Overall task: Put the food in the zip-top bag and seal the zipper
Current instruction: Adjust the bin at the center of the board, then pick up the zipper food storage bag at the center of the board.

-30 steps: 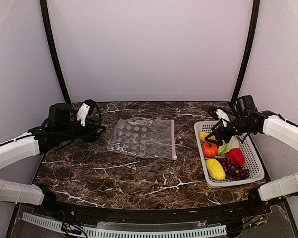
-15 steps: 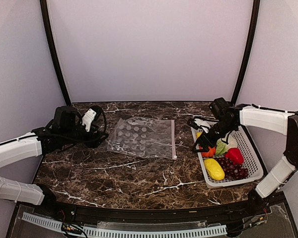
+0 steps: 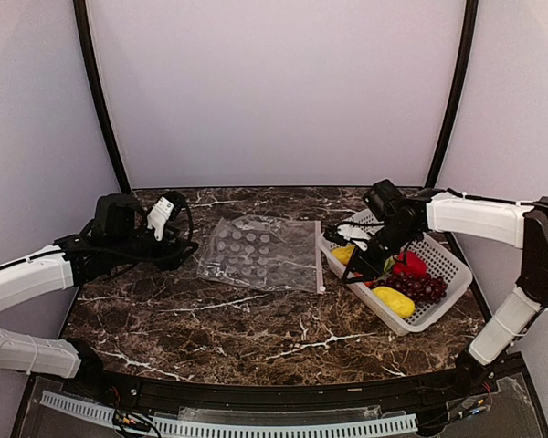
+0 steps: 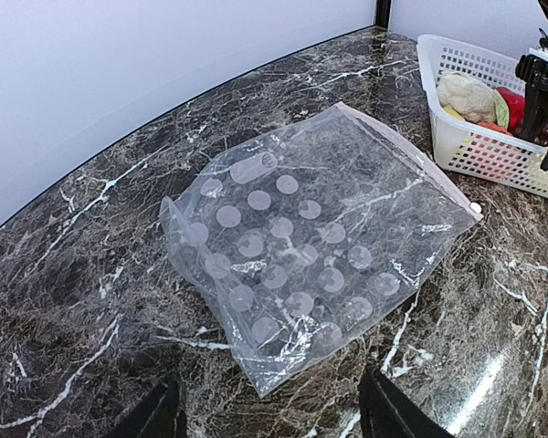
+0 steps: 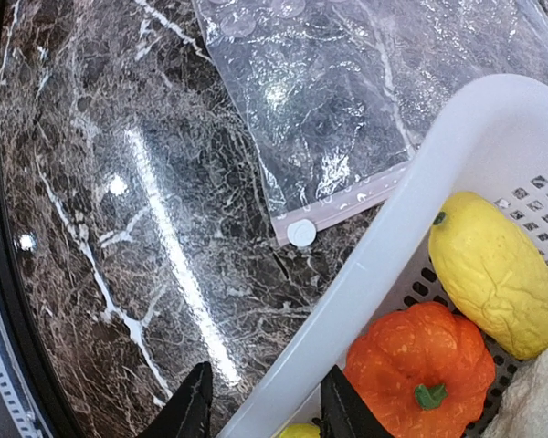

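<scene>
Dark veined marble tabletop [image 5: 119,228] seen glossy; clear dotted plastic bag [image 4: 292,265] crinkled, shiny; white perforated plastic basket [image 5: 365,274] smooth.

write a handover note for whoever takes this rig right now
Left gripper: open, empty, hovering near the bag's closed end.
Right gripper: fingers astride the basket rim; grip unclear.
Bag: looks empty, lies beside the basket, zipper end toward it.
Food: all visible pieces in the basket.
Done: nothing bagged.
Left: load the food, seal the zipper.
</scene>
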